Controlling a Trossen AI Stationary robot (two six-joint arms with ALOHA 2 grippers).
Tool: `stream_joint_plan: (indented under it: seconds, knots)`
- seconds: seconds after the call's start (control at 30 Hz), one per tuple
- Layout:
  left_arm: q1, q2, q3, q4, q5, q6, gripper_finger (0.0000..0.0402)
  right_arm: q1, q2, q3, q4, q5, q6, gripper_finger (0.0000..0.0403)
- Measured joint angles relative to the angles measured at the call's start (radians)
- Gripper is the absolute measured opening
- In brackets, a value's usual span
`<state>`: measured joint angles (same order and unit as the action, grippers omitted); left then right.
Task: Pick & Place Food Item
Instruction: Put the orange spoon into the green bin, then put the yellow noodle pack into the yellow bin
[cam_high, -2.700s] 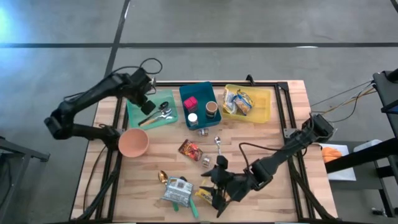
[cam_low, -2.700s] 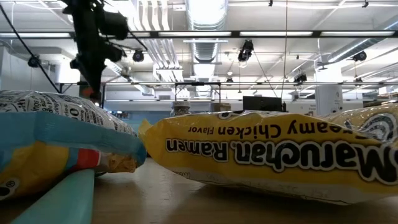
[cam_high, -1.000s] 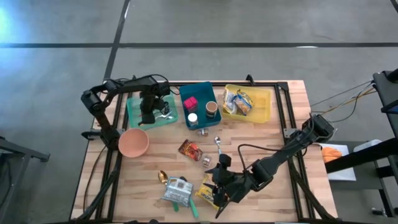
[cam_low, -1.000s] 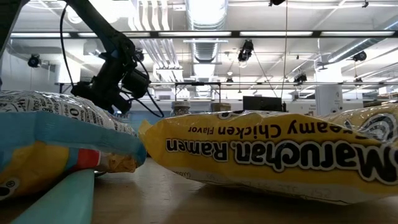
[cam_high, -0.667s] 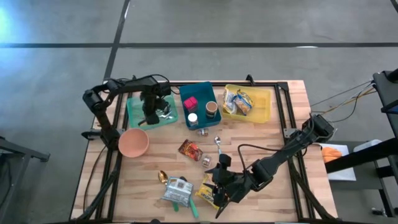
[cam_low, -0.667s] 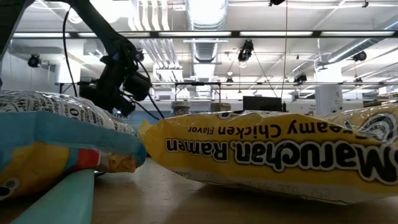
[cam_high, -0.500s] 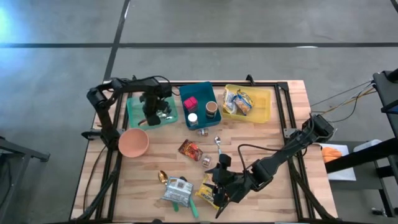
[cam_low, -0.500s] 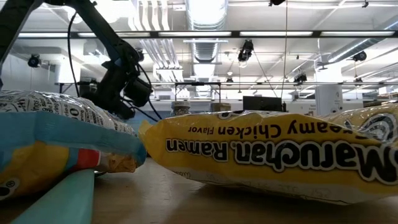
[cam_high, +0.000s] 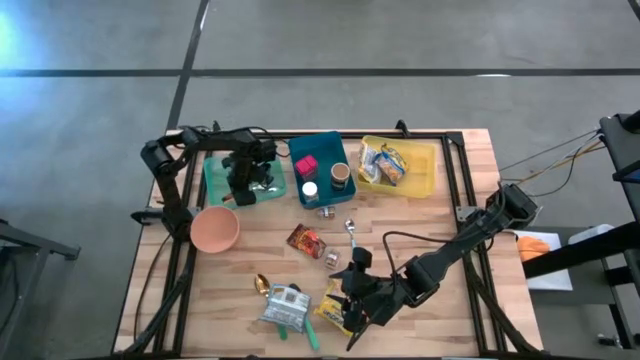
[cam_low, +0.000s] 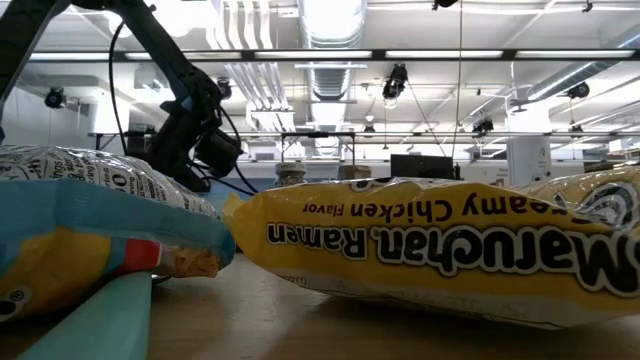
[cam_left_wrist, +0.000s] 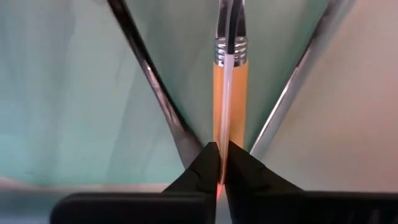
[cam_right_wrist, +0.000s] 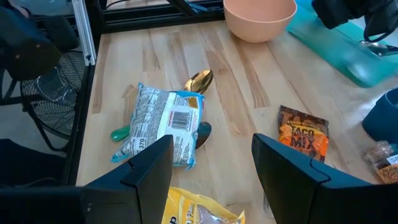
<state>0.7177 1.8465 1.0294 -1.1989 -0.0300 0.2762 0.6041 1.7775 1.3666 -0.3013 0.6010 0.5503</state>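
You are at the grasp stage with the right arm: the right gripper (cam_high: 352, 305) hangs well above the yellow ramen packet (cam_low: 440, 250), which lies on the tabletop (cam_high: 420, 225) near its front edge, just beside a blue-and-white snack packet (cam_right_wrist: 161, 121) and a gold spoon (cam_right_wrist: 199, 81). Its fingers are about half open and still well clear of the packet, so by my reading the pick is lined up but not yet made. Your next move calls for settling the fingers down either side of the wrapper and closing on it firmly enough that the slippery, crinkly film does not slide out. Then lift it clear of the neighbouring packet and carry it across to the bins at the far edge. The yellow bin (cam_high: 425, 170) looks the likely target, since it already holds a couple of snack packets. The blue bin (cam_high: 325, 145) beside it holds a pink box, a white-capped item and a brown cup. The green tray (cam_high: 215, 180) holds cutlery, and the left gripper (cam_high: 243, 183) is down in it, fingers pressed almost together right at the end of an orange-handled utensil (cam_left_wrist: 230, 93); whether they actually pinch it cannot be told. The pink bowl (cam_high: 214, 229) stands on the tabletop near that tray and looks to have nothing in it. A taco mix packet (cam_right_wrist: 301, 130) lies loose between the bowl and your gripper, on the way to the bins, so carry the ramen high enough to pass over it.
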Motion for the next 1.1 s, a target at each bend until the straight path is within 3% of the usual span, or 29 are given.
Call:
stream_joint_plan:
  seconds: [0.5, 1.1]
  knots:
    - [0.000, -0.004, 0.023, -0.066, -0.055, -0.042, 0.0189, 0.000, -0.002, 0.000, 0.000, 0.000, 0.000, 0.0217]
    - [-0.003, -0.124, 0.032, -0.079, -0.073, -0.078, 0.0206, 0.000, -0.002, 0.000, -0.001, -0.008, 0.016, 0.0217]
